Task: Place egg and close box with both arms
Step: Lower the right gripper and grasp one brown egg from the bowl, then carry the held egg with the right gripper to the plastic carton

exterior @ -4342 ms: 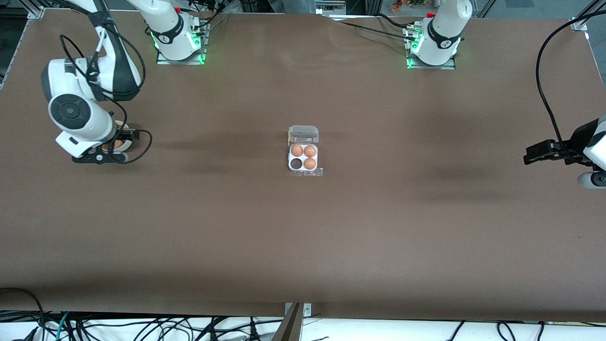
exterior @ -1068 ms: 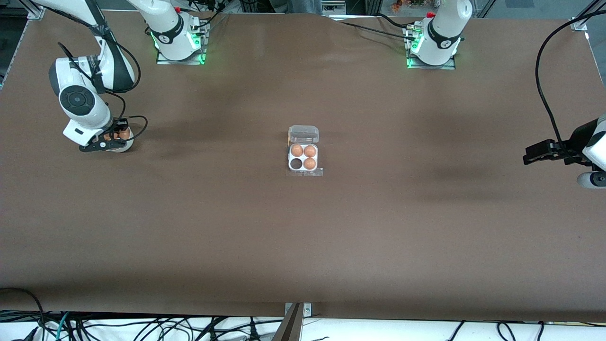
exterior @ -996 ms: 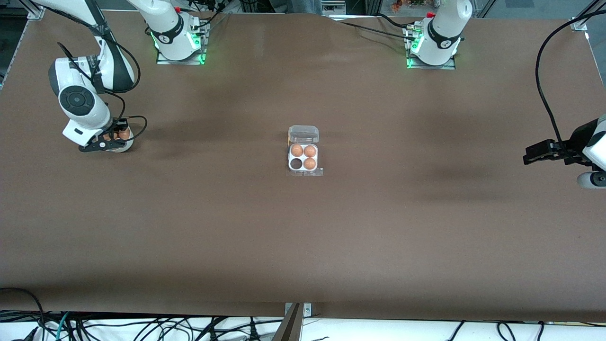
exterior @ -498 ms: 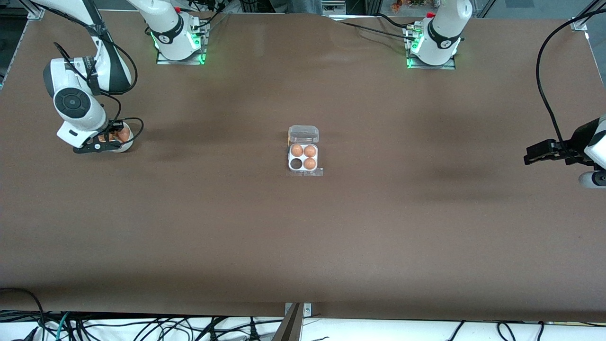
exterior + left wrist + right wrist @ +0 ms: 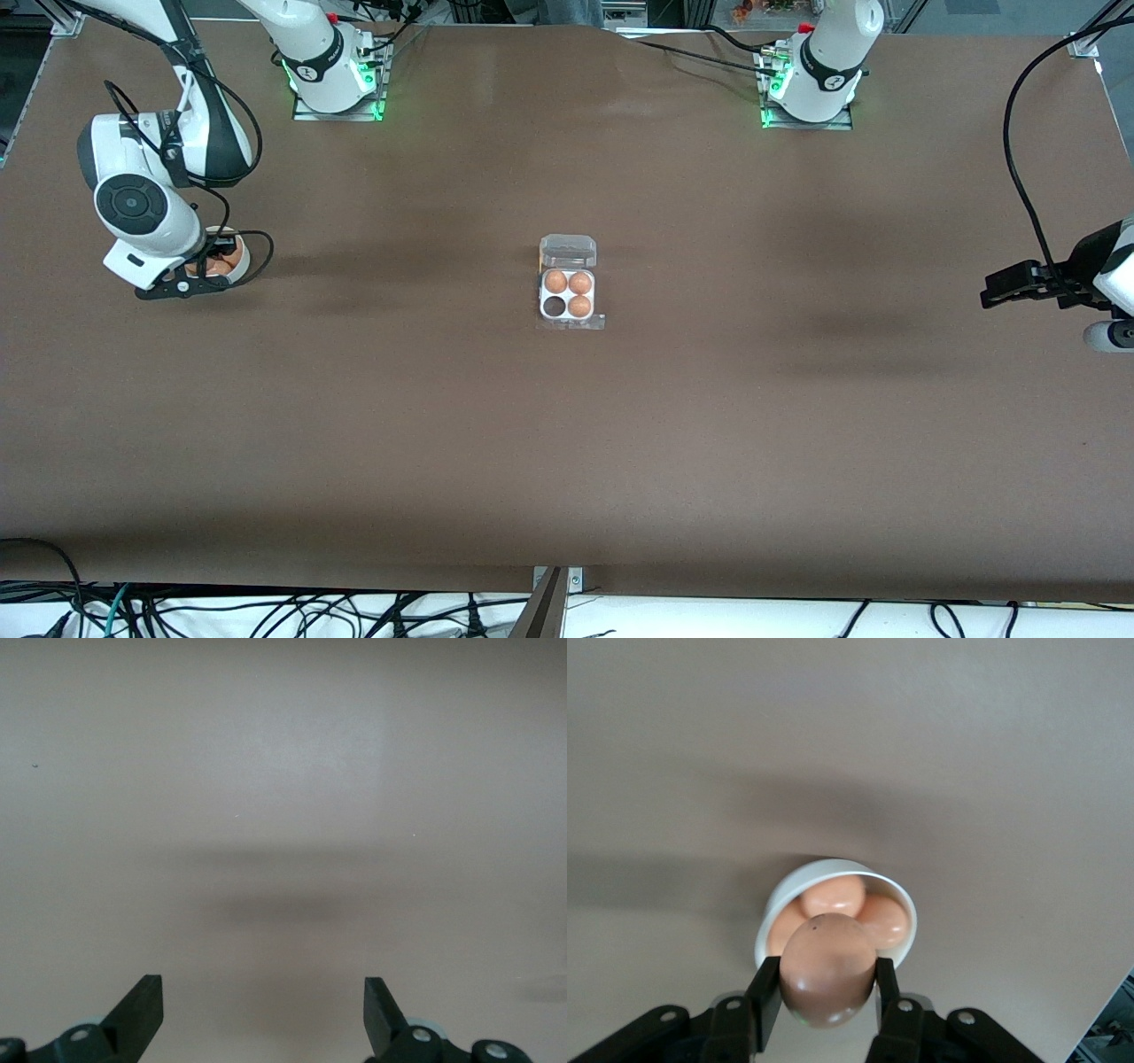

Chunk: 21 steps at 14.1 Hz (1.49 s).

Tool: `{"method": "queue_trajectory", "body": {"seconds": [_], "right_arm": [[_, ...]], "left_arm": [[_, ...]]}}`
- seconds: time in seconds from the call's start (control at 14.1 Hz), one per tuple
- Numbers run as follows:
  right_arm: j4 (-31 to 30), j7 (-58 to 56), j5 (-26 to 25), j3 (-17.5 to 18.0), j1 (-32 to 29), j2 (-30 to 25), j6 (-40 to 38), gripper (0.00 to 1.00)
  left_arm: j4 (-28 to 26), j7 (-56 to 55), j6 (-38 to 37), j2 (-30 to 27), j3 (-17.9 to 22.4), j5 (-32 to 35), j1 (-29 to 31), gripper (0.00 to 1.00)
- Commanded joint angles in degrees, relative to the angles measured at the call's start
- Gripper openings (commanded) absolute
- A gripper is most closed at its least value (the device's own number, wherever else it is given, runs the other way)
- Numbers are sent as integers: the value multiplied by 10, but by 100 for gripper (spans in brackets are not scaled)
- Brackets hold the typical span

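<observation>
My right gripper is shut on an orange-brown egg and holds it just above a round white bowl at the right arm's end of the table. In the front view that gripper hangs over the bowl. The box sits mid-table with its clear lid standing open; three eggs fill its cells and the cell nearer the front camera on the right arm's side is empty. My left gripper is open over bare table at the left arm's end, fingers wide apart with nothing between them.
Three more eggs lie in the bowl under the held one. Black cables trail from both arms. The arm bases stand along the table's edge farthest from the front camera.
The right arm has lifted the egg up out of the bowl. The left arm has not moved.
</observation>
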Motion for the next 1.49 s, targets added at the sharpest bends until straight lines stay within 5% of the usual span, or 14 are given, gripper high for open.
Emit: {"method": "queue_trajectory", "body": {"seconds": [0.0, 0.43, 1.42], "right_arm": [[91, -6, 64, 16, 28, 32, -87, 32], [256, 63, 164, 16, 126, 115, -187, 32], [455, 404, 351, 16, 324, 272, -183, 31]], "left_arm": [[16, 11, -4, 7, -1, -5, 3, 100], [16, 11, -5, 7, 0, -4, 3, 100], [16, 11, -4, 8, 0, -3, 4, 100]]}}
